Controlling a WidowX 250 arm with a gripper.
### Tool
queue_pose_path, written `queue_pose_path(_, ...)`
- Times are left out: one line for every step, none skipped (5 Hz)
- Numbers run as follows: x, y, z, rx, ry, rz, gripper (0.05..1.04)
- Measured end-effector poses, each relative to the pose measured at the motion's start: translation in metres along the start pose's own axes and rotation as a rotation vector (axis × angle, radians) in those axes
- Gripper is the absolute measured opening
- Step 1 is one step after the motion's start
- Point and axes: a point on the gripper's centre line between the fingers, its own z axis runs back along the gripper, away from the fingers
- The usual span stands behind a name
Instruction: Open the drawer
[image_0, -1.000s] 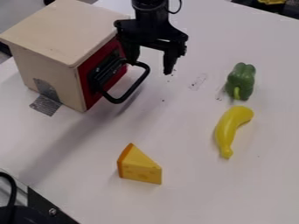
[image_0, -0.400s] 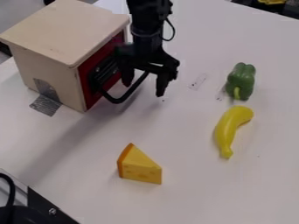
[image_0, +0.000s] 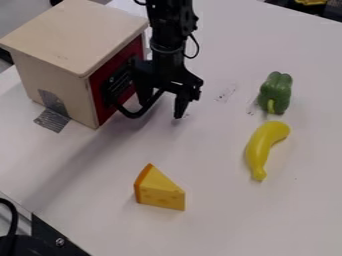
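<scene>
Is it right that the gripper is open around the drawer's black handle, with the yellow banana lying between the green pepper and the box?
No: the camera view shows the green pepper beyond the banana, not the banana between pepper and box.

Soft shadows are cast toward 7 o'clock across the smooth white table (image_0: 227, 225); beyond it, a grey floor (image_0: 21, 16) is seen at 11 o'clock.
</scene>
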Motion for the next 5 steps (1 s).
queue_pose_path(-0.003,0.001,-0.002,0.014,0.001,-0.006,0.552)
queue_pose_path(-0.004,-0.001,0.003,0.015,-0.008,-0.004,0.284)
queue_pose_path(-0.003,-0.009,0.013,-0.014,-0.027,-0.005,0.155)
queue_pose_path(-0.006,-0.026,0.028,-0.064,-0.020,-0.023,0.124)
queue_pose_path(-0.008,-0.058,0.038,-0.111,-0.009,-0.077,0.118)
